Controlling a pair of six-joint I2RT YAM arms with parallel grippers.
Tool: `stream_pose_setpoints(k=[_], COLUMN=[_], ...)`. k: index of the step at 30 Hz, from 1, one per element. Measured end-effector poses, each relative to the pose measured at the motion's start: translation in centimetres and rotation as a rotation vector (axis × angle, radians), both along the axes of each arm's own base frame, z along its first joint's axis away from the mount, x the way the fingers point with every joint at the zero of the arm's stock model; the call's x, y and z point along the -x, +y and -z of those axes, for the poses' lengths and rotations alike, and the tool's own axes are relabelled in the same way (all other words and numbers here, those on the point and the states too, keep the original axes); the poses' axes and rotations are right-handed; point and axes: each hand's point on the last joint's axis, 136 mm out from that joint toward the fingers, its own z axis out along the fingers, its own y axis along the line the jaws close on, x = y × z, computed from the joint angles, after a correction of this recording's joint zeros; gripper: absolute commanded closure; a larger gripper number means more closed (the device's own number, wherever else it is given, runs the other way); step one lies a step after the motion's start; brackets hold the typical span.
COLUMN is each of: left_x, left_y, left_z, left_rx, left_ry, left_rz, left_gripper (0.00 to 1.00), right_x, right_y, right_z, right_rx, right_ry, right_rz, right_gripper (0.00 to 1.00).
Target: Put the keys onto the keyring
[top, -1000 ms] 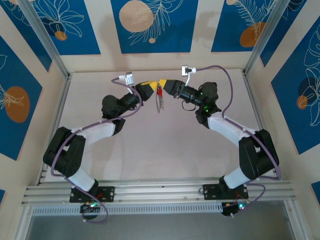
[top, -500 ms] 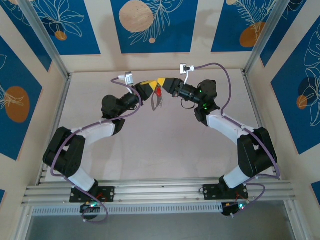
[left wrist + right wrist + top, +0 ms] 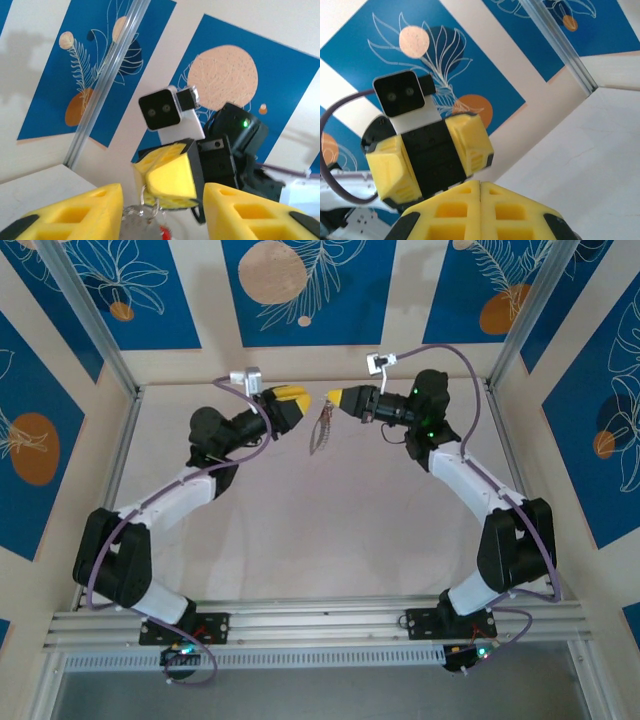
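Top camera: fixed high behind both arm bases, looking down and forward over the whole bench (image 3: 320,540) to the blue-patterned back wall (image 3: 305,290), from well away, with the left gripper (image 3: 298,398) and right gripper (image 3: 333,397) small near the far edge. Left wrist camera: close behind its own gripper, tilted up, facing the right gripper. Right wrist camera: equally close, facing the left gripper. All three views share both grippers and the wall panels. A blurred metal shape low in the left wrist view is probably the keyring (image 3: 134,216)
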Motion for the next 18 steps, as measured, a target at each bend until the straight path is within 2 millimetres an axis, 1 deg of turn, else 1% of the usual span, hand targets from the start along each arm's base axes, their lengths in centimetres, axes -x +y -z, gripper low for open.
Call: stream_pose_setpoints(k=[4, 6, 11, 15, 18], left_x=[0.0, 0.0, -1.0, -1.2, -1.3], left_y=[-0.2, -0.3, -0.8, -1.4, -1.8], left_z=[-0.3, -0.3, -0.4, 0.0, 0.5], left_rx=[-0.079, -0.107, -0.163, -0.198, -0.221], left_ry=[-0.025, -0.031, -0.036, -0.024, -0.013], left_rz=[0.039, 0.066, 0.138, 0.200, 0.234], left_gripper=[0.48, 0.48, 0.47, 0.48, 0.50], right_x=[0.3, 0.3, -0.4, -0.7, -0.6], right_y=[-0.6, -0.7, -0.6, -0.4, -0.4], right_z=[-1.3, -1.5, -0.2, 1.2, 1.9], right_rx=[0.041, 0.055, 0.088, 0.101, 0.105], right_ry=[-0.043, -0.049, -0.007, 0.043, 0.069], right_rz=[-0.059, -0.091, -0.188, -0.224, -0.239], right_gripper=[1.00, 1.00, 1.00, 1.00, 1.00])
